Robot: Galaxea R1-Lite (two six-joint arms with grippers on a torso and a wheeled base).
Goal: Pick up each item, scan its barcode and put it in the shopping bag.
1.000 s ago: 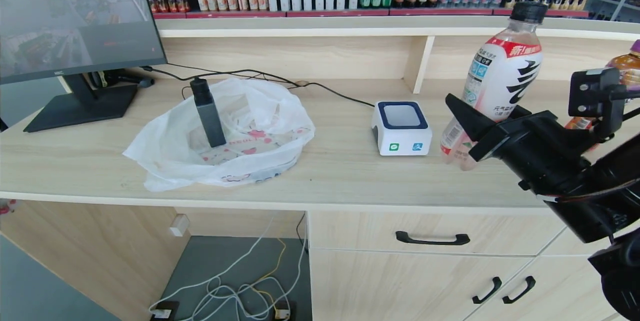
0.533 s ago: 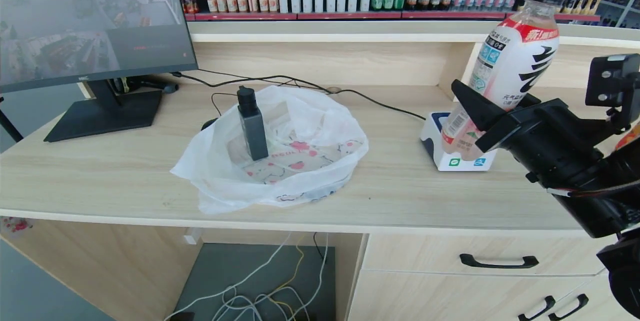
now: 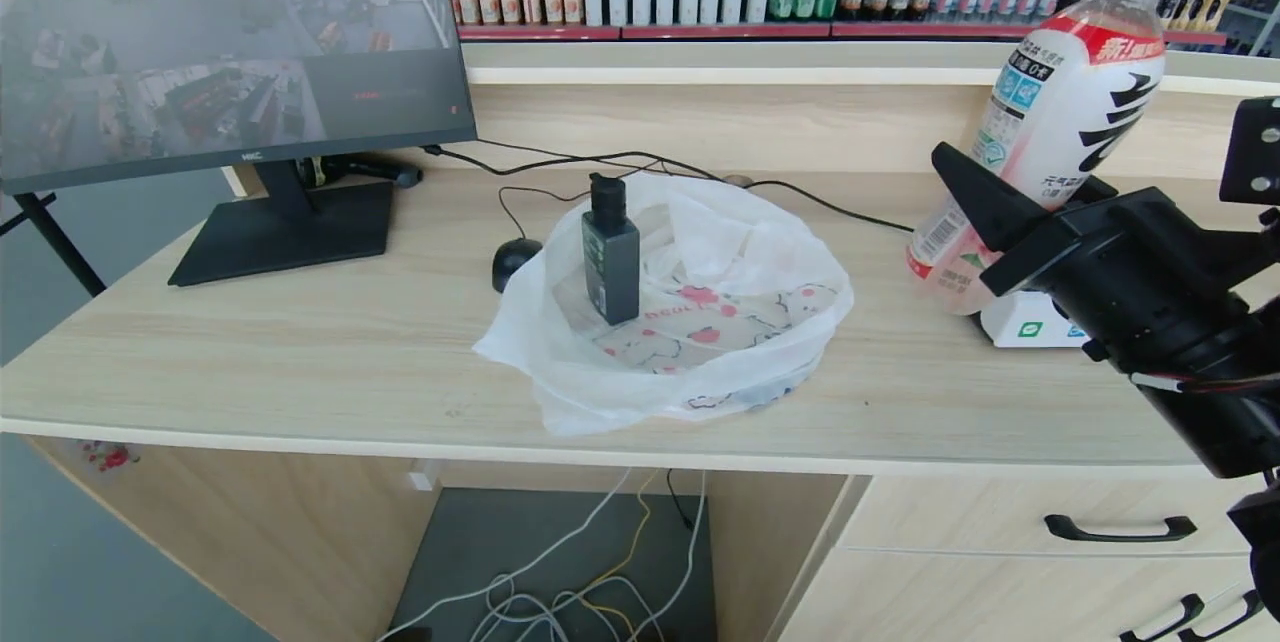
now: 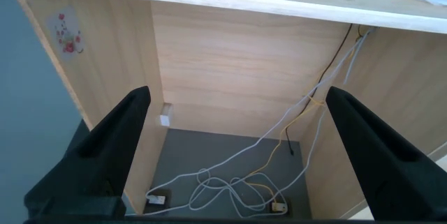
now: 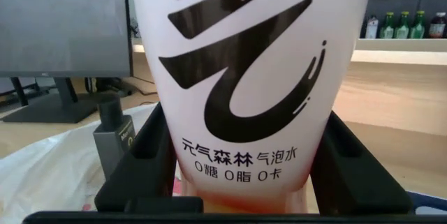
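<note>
Blocking most of scanner [image 3: 1030,330]: bottle [image 3: 1070,92] clamped in right gripper [image 3: 1015,194].

Black right gripper [image 3: 1012,184], tapered angular fingers [image 3: 975,194]

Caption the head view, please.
Right pincer holds a drink bottle by the scanner; dark bottle stands in the shopping bag.

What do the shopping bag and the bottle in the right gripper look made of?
Shopping bag: thin plastic film, it seems; translucent white, crumpled and slumped open.
Bottle: probably clear glossy plastic, with a printed wrap label and a dark cap; pinkish drink shows through near its base.
</note>
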